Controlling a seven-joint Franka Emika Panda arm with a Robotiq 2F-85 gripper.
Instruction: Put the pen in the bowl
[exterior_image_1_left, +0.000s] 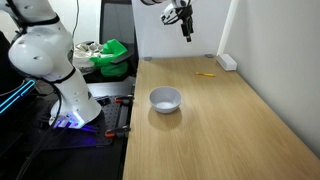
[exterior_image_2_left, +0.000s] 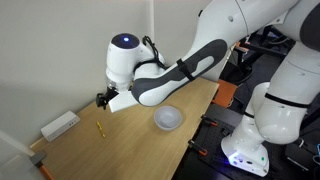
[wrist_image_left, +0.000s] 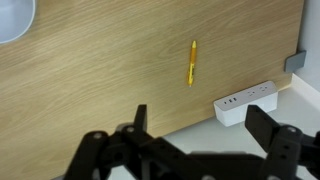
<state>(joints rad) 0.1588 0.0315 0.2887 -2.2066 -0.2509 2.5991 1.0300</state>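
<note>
The pen (exterior_image_1_left: 205, 74) is a thin yellow-orange stick lying flat on the wooden table, near the far edge. It also shows in an exterior view (exterior_image_2_left: 100, 129) and in the wrist view (wrist_image_left: 193, 62). The white bowl (exterior_image_1_left: 165, 99) stands upright nearer the table's middle, also in an exterior view (exterior_image_2_left: 168, 118), with only its rim at the top left corner of the wrist view (wrist_image_left: 12, 22). My gripper (exterior_image_1_left: 186, 33) hangs high above the table, above the pen area. Its fingers are spread apart and empty in the wrist view (wrist_image_left: 200, 125).
A white rectangular block (exterior_image_1_left: 227, 62) lies by the wall beyond the pen, also in an exterior view (exterior_image_2_left: 59, 125) and the wrist view (wrist_image_left: 248, 103). A green bag lies off the table beside the robot base. The wooden table (exterior_image_1_left: 230, 130) stretches toward the front.
</note>
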